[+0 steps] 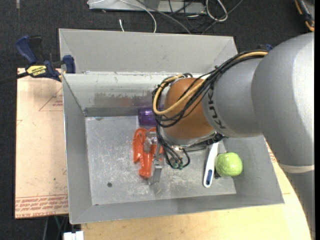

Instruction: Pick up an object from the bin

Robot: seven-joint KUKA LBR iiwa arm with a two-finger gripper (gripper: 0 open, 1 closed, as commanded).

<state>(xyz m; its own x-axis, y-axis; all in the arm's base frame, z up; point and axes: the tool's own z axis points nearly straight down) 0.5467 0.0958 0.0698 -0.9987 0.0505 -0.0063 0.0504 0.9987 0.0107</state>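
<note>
Where jaws hang over orange object (137, 150) mid-bin, their state unclear, bare floor (106, 154) leftward.

One marking, readable in part: dark capitals "KUK" (216, 113) on the grey arm (260, 94), just right of the frame's centre. Set sideways, running from top to bottom along the left end of the casing, just beside the orange cover (182, 111) and below the cables (200, 81). Further letters beneath these three not to be made out.

Grey bin (110, 159): orange toy (140, 154), purple piece (146, 117), white-blue brush (210, 165), green ball (230, 164).
</note>
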